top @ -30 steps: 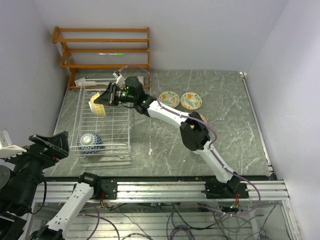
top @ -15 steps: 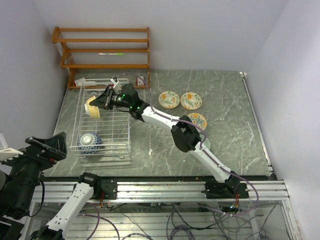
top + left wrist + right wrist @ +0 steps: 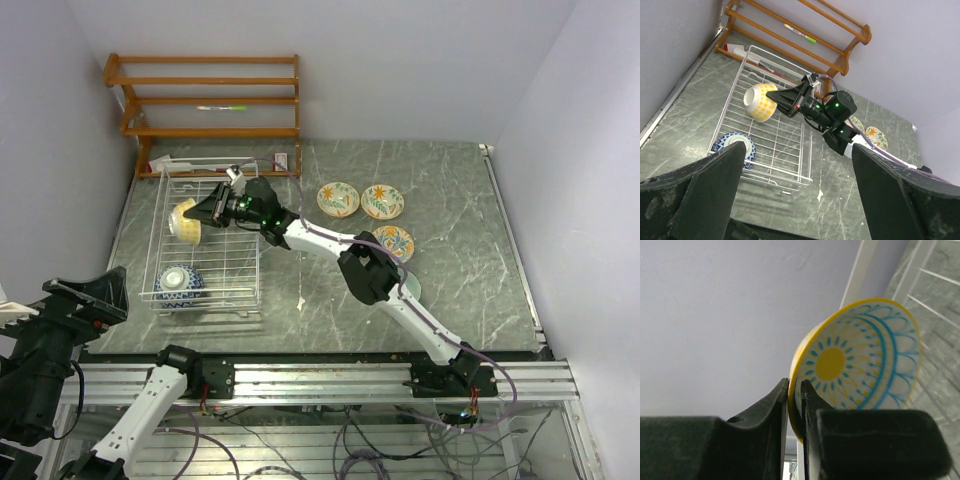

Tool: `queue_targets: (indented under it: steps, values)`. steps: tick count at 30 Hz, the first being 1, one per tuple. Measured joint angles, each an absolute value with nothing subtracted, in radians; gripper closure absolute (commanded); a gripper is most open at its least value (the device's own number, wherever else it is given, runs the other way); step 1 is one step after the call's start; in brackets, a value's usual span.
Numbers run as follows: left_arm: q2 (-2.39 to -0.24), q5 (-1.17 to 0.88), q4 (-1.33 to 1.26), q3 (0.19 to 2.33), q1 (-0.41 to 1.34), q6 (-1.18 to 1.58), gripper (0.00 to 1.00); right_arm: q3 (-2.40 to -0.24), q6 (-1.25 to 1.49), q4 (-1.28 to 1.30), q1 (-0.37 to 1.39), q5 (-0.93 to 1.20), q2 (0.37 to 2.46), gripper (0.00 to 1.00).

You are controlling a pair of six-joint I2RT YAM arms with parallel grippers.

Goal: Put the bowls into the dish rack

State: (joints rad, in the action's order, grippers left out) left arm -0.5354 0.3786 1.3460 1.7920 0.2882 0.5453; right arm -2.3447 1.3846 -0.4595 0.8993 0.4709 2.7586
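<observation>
My right gripper [image 3: 207,211] is shut on the rim of a yellow bowl [image 3: 184,221] with a blue and yellow pattern inside [image 3: 860,360]. It holds the bowl tilted on its side above the far left part of the white wire dish rack [image 3: 232,262]. In the left wrist view the bowl [image 3: 759,101] hangs over the rack [image 3: 785,145]. A blue patterned bowl [image 3: 180,282] lies upside down in the rack's near left corner. Three patterned bowls [image 3: 338,198] [image 3: 383,201] [image 3: 396,241] sit on the table to the right. My left gripper [image 3: 70,300] is open and empty, high at the near left.
The brown wooden shelf [image 3: 205,100] stands against the back wall behind the rack. A long white and red item [image 3: 200,162] lies at the rack's far edge. A small white scrap [image 3: 301,301] lies on the table right of the rack. The left wall is close to the rack.
My right gripper has lowered the yellow bowl towards the rack. The left gripper has stayed at about the same height.
</observation>
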Motion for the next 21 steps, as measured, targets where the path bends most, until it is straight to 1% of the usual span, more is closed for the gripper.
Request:
queue_targets:
  steps: [4,5,7,10,17,18,19,21]
  values:
    - [-0.535,0.384,1.352,1.792,0.297,0.542,0.01,-2.232,1.388,-0.485,0.892,0.471,2.707,0.78]
    - [-0.535,0.389,1.354,1.79,0.303,0.542,0.01,-2.176,1.387,-0.487,0.882,0.471,2.678,0.74]
    - [-0.535,0.39,1.354,1.789,0.305,0.542,0.01,-2.149,1.38,-0.488,0.875,0.471,2.667,0.7]
    - [-0.535,0.394,1.355,1.775,0.313,0.542,0.01,-2.078,1.357,-0.452,0.859,0.467,2.632,0.66]
    - [-0.535,0.4,1.353,1.75,0.325,0.542,0.01,-2.103,1.272,-0.321,0.844,0.449,2.617,0.56]
    - [-0.535,0.4,1.352,1.748,0.327,0.541,0.01,-2.108,1.261,-0.307,0.844,0.445,2.617,0.45]
    - [-0.535,0.401,1.352,1.746,0.328,0.541,0.01,-2.112,1.253,-0.294,0.844,0.442,2.617,0.39]
    - [-0.535,0.402,1.351,1.744,0.331,0.541,0.01,-2.119,1.238,-0.263,0.845,0.434,2.617,0.35]
